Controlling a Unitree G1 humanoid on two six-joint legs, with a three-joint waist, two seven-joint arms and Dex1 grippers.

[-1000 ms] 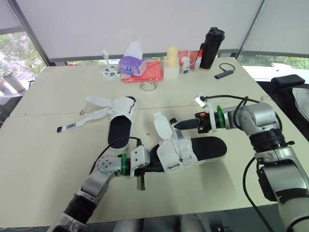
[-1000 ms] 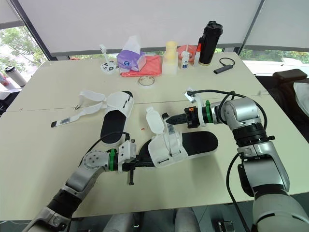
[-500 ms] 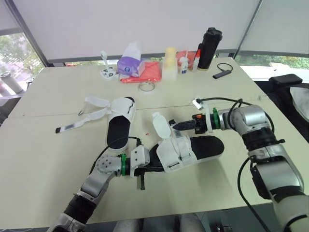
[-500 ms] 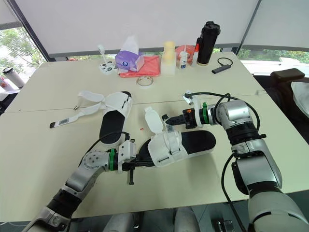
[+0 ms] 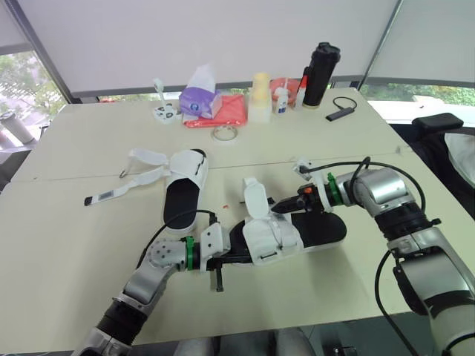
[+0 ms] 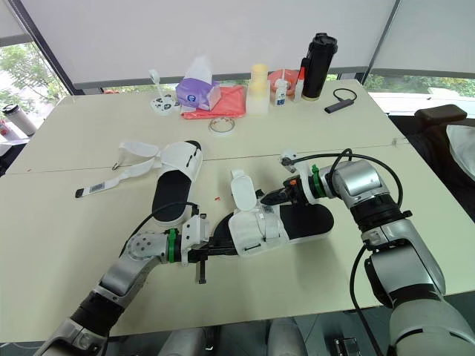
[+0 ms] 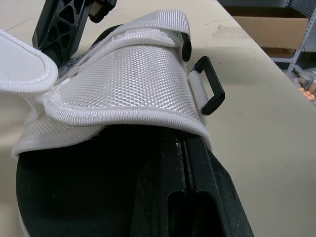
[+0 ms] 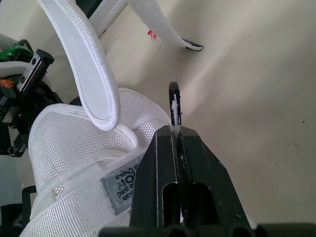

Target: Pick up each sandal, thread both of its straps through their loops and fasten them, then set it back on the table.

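Beige table [image 5: 67, 245]: near sandal [image 5: 319, 228], far sandal [image 5: 180, 194], tissues [image 5: 199, 100], blk bottle [image 5: 318, 64].

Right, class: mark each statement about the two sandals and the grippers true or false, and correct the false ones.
1. The left gripper is shut on the near sandal. True.
2. The far sandal has its straps fastened. False: they lie open, spread out on the table.
3. The right gripper is shut on a black loop of the near sandal. True.
4. The bottle lies on its side. False: it stands upright at the table's far edge.
5. One strap of the near sandal stands up, unfastened. True.
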